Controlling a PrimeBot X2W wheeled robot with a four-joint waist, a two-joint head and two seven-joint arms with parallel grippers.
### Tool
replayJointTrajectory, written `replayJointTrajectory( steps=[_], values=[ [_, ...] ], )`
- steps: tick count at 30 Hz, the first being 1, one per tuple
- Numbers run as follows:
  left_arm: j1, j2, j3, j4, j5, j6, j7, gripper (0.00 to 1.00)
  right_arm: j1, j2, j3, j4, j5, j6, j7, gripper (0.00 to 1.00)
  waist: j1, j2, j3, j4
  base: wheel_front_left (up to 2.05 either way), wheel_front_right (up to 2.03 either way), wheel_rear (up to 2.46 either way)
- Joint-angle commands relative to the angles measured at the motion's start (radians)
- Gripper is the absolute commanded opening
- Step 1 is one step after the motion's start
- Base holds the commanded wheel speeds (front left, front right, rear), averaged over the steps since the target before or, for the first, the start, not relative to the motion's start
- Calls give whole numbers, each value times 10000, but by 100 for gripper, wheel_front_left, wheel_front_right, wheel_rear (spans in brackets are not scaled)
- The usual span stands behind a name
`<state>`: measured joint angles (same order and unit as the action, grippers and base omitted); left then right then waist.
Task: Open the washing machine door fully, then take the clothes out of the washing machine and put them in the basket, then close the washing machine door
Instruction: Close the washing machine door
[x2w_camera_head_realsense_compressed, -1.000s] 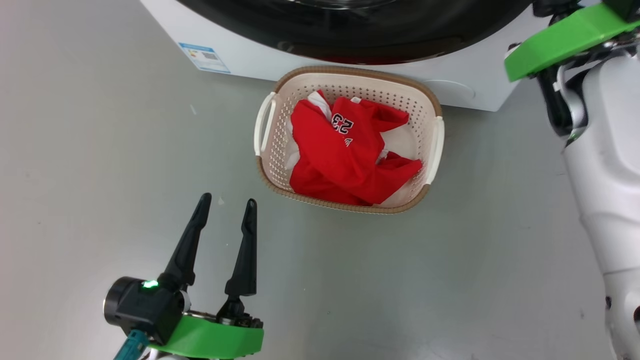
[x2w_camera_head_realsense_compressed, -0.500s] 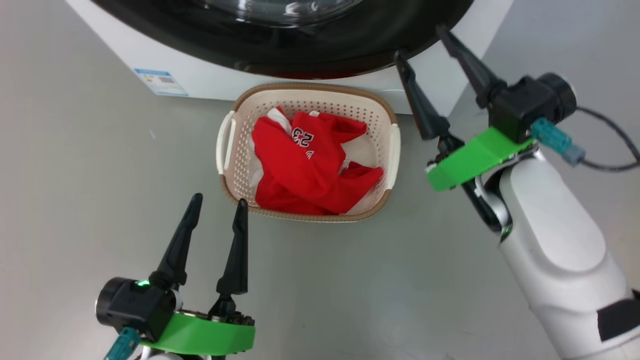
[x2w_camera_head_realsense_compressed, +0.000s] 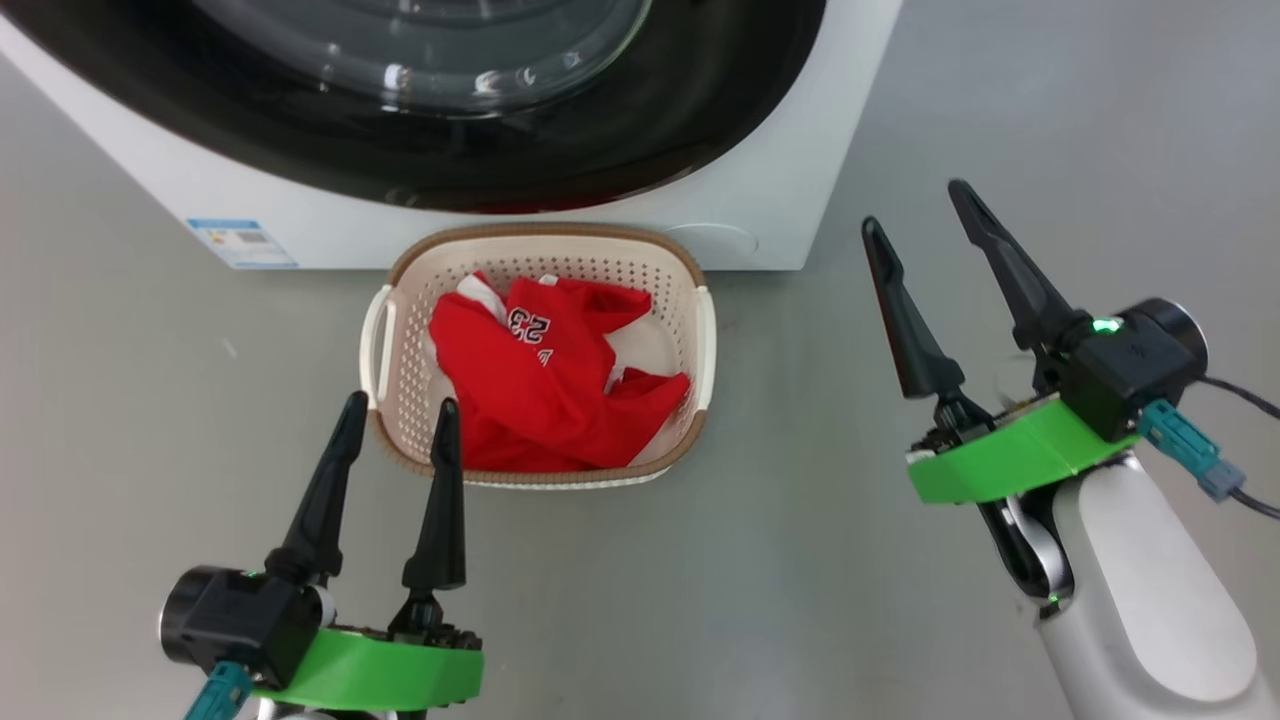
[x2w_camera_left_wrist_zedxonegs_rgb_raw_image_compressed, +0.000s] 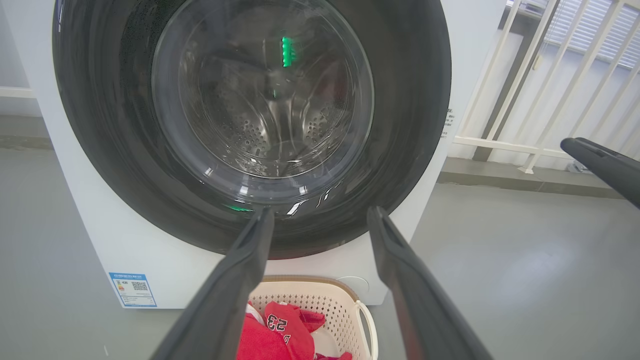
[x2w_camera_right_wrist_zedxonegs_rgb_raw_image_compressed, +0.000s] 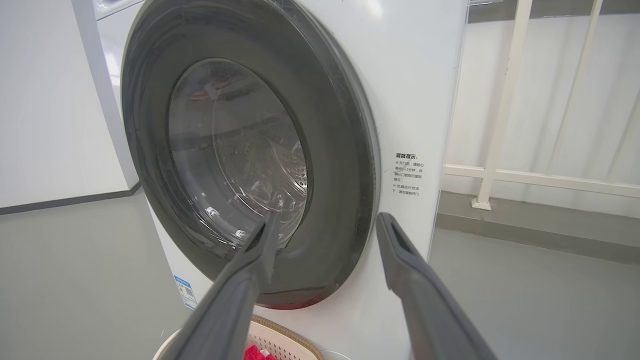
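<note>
Right gripper (x2w_camera_head_realsense_compressed: 913, 206) has backed off from the washer's door rim and now hangs over bare floor (x2w_camera_head_realsense_compressed: 850, 580) to the right of the basket (x2w_camera_head_realsense_compressed: 548, 233), well apart from it. Its fingers are spread wide with nothing between them. The view itself has swung too, so the basket only looks like it slid left.

Left gripper (x2w_camera_head_realsense_compressed: 403, 402) sits just in front of the basket's near left corner, its fingertips overlapping the rim in the head view. It's spread wide too and holding nothing.

The red and white clothes (x2w_camera_head_realsense_compressed: 530, 400) are piled inside the basket, number print facing up. Right behind the basket is the washer (x2w_camera_head_realsense_compressed: 770, 150), with the basket's far rim almost against its white front. The door (x2w_camera_head_realsense_compressed: 600, 150) sits closed flush above the basket, and the steel drum shows through the glass. A small blue label (x2w_camera_head_realsense_compressed: 242, 243) is on the washer's front, behind and to the left of the basket.

Off to the right of the basket, past the washer's corner, there's plenty of open floor running back to a white railing (x2w_camera_left_wrist_zedxonegs_rgb_raw_image_compressed: 505, 100). A dark cable (x2w_camera_head_realsense_compressed: 1240, 395) trails off the right gripper's wrist, away from the basket.
</note>
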<state>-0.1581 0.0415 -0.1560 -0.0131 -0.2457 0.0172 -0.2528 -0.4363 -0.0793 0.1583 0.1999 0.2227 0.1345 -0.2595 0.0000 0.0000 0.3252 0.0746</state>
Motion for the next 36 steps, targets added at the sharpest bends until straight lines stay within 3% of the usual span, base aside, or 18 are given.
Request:
replayJointTrajectory(
  steps=[1,20,36],
  values=[
    [130,140,373,-258,124,16,-90,100,215,141,100,-331,-134,-38,-23,100,0,0,-271,-272,0,0,0],
    [954,315,1170,-357,-106,382,-90,100,2063,261,-785,-1348,-473,-38,-23,100,0,0,-1621,-1287,0,0,0],
    [1801,728,1501,-550,-190,553,17,100,3056,288,-1082,-1326,-422,-38,-23,100,0,0,-2667,-1515,0,0,0]
  ],
)
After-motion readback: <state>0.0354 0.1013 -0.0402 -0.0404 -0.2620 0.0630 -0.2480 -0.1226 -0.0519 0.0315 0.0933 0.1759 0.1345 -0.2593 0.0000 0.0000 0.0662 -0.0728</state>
